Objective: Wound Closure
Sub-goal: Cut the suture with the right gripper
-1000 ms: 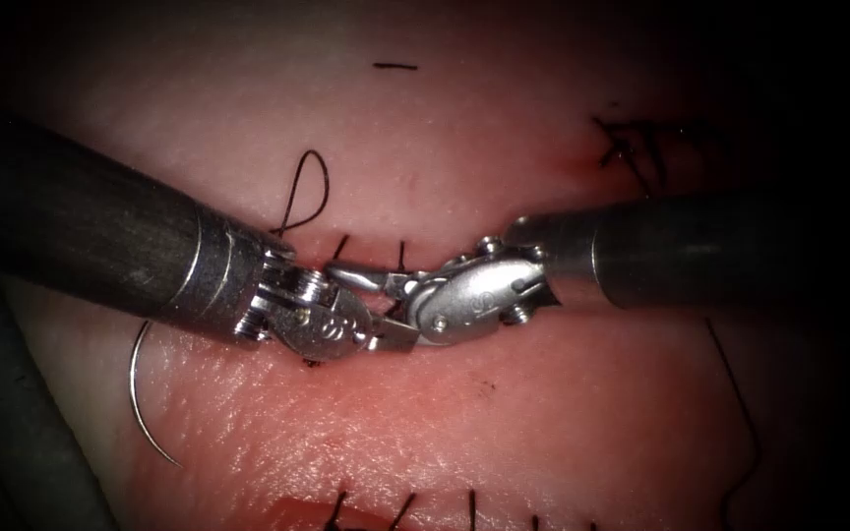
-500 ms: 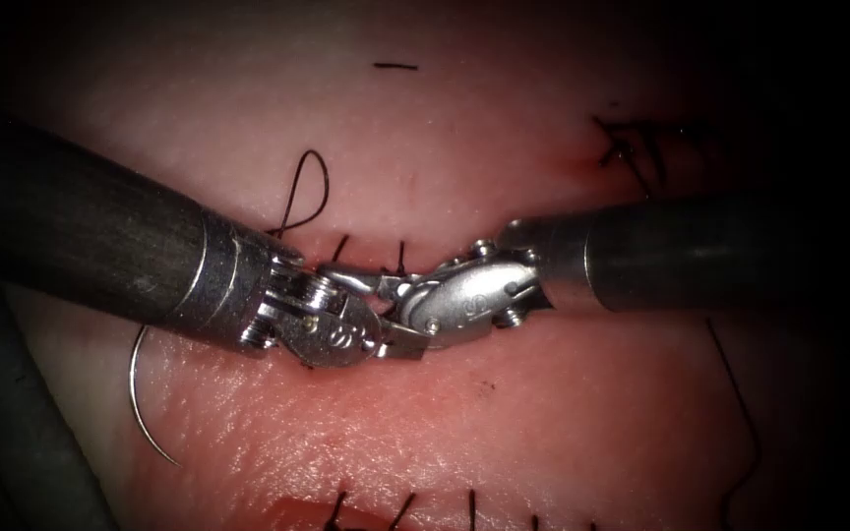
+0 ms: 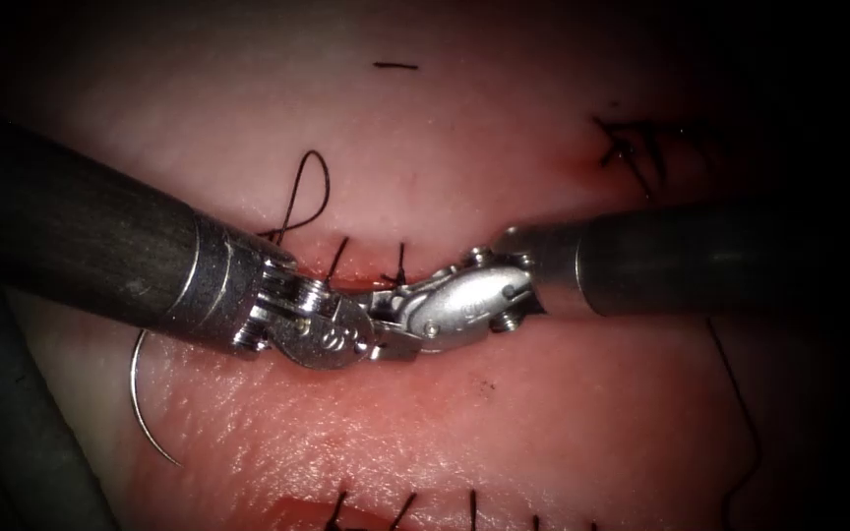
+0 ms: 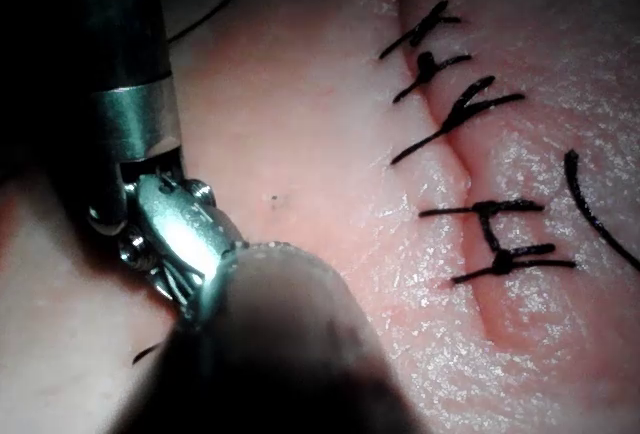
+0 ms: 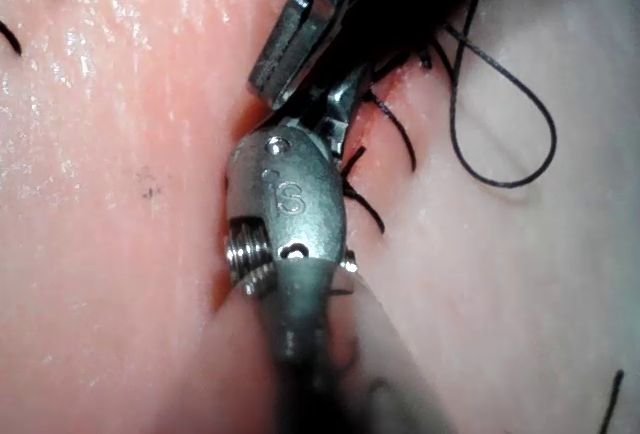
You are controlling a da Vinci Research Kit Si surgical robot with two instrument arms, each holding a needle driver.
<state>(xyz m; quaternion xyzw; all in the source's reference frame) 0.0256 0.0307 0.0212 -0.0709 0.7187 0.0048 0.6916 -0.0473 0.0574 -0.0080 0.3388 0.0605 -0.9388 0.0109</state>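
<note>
The left tool [image 3: 371,329] and right tool [image 3: 395,313] meet tip to tip over the cut [image 3: 366,280]; their grip cannot be told. The needle [image 3: 145,408] lies free on the tissue [image 3: 464,423], down-left of the left tool: thin, stiff, slippery, probably best grasped mid-curve.

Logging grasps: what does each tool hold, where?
Neither holds the needle, lying on the tissue below the left tool. Whether the tips grip thread: cannot tell.

Surgical practice bench: stitched tissue [image 3: 445,147], steel pincers
</note>
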